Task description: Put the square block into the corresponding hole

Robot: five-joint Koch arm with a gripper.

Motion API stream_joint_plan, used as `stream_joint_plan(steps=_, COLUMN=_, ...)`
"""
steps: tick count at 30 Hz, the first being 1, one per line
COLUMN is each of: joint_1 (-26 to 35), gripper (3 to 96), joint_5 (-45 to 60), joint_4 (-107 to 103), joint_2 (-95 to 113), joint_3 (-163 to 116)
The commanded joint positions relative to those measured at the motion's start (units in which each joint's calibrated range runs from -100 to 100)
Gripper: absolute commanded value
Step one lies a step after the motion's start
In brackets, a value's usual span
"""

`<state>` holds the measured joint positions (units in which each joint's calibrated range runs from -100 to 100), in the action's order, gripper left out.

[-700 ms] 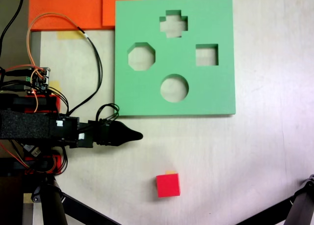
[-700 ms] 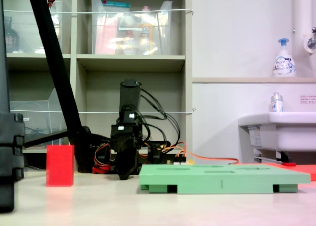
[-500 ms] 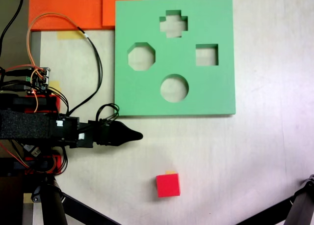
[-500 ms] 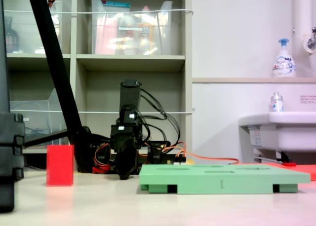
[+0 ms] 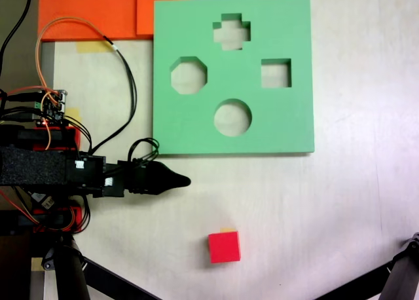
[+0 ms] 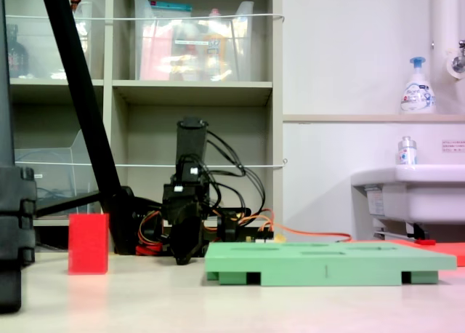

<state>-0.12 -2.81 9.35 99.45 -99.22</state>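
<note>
The red square block (image 5: 224,247) lies alone on the pale table, low in the first exterior view; in the second exterior view the block (image 6: 89,243) stands at the left. The green foam board (image 5: 190,126) lies flat above it, and its square hole (image 5: 275,73) is at the board's right side. My gripper (image 5: 181,181) points right, just below the board's lower left corner, up and to the left of the block. Its black fingers meet in one tip with nothing between them. In the second exterior view the gripper (image 6: 183,258) hangs low beside the board (image 6: 327,264).
The board also has a cross cutout (image 5: 231,31), an octagonal cutout (image 5: 188,75) and a round cutout (image 5: 232,117). Orange sheets (image 5: 98,12) lie at the first exterior view's top left. Cables (image 5: 124,84) and tripod legs (image 5: 399,274) stand along the edges.
</note>
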Motion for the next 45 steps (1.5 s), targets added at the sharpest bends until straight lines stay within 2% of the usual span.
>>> stream_joint_plan(steps=1, joint_1=-0.24, gripper=48.6, joint_5=-1.37, joint_4=-4.00, joint_2=0.55, joint_3=-0.78)
stream_joint_plan(steps=9, joint_1=-5.86, gripper=47.3, joint_5=-21.98, joint_4=-6.03, joint_2=0.55, joint_3=-0.78)
stream_joint_plan(steps=15, joint_1=-7.96, gripper=46.8, joint_5=-30.92, joint_4=-47.63, joint_2=0.55, joint_3=32.52)
stream_joint_plan(steps=21, joint_1=-8.40, gripper=46.6, joint_5=-34.38, joint_4=-72.18, joint_2=-7.83, joint_3=58.84)
stream_joint_plan(steps=27, joint_1=-8.84, gripper=46.8, joint_5=-34.58, joint_4=-101.55, joint_2=-44.01, joint_3=95.73)
stream_joint_plan(steps=32, joint_1=-10.06, gripper=48.6, joint_5=-34.43, joint_4=-107.13, joint_2=-55.04, joint_3=108.99)
stream_joint_plan(steps=34, joint_1=-10.60, gripper=51.8, joint_5=-33.65, joint_4=-107.13, joint_2=-57.13, joint_3=111.18)
stream_joint_plan(steps=41, joint_1=-12.01, gripper=83.8, joint_5=-32.33, joint_4=-107.04, joint_2=-72.36, joint_3=119.46)
stream_joint_plan(steps=45, joint_1=-12.65, gripper=85.0, joint_5=-30.62, joint_4=-106.94, joint_2=-83.39, joint_3=127.03)
